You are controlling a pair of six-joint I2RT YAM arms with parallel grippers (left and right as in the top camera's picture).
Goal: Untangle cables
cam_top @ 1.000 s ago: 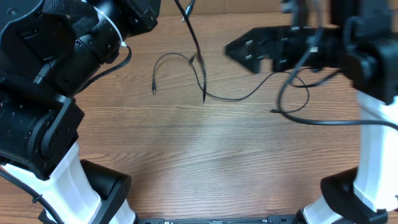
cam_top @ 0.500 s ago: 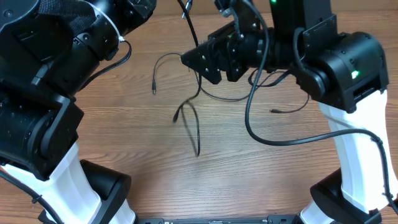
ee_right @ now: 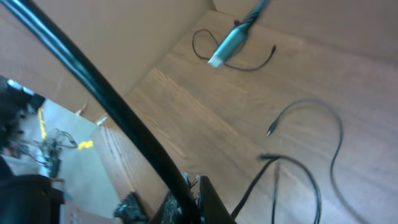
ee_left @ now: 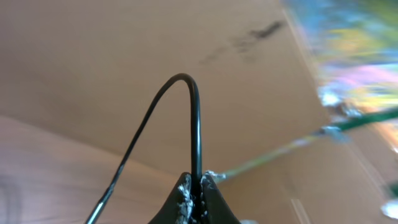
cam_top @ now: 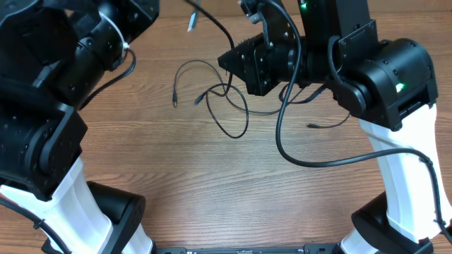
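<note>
Several thin black cables (cam_top: 246, 120) lie looped together on the wooden table (cam_top: 212, 183), with small plug ends at the left (cam_top: 174, 103) and right (cam_top: 311, 125). In the left wrist view my left gripper (ee_left: 196, 185) is shut on a cable (ee_left: 196, 124) that arches above the jaws and falls away to the left. That raised cable (cam_top: 215, 27) shows at the top of the overhead view with a silvery plug (cam_top: 191, 25). My right gripper (cam_top: 226, 62) sits over the tangle's upper edge. It (ee_right: 194, 190) is shut on a black cable (ee_right: 99, 93) running up and left.
Thicker black robot wires (cam_top: 282, 144) hang in a loop from the right arm. The arm bases (cam_top: 116, 212) stand at the table's front corners. A brown cardboard wall (ee_left: 124, 56) backs the table. Loose cable loops (ee_right: 339, 134) lie on the wood beside the right gripper.
The right gripper swung in from the right to the tangle and went from open to shut on a cable. The loops on the table shifted. The left arm barely moved and still holds its cable high.
</note>
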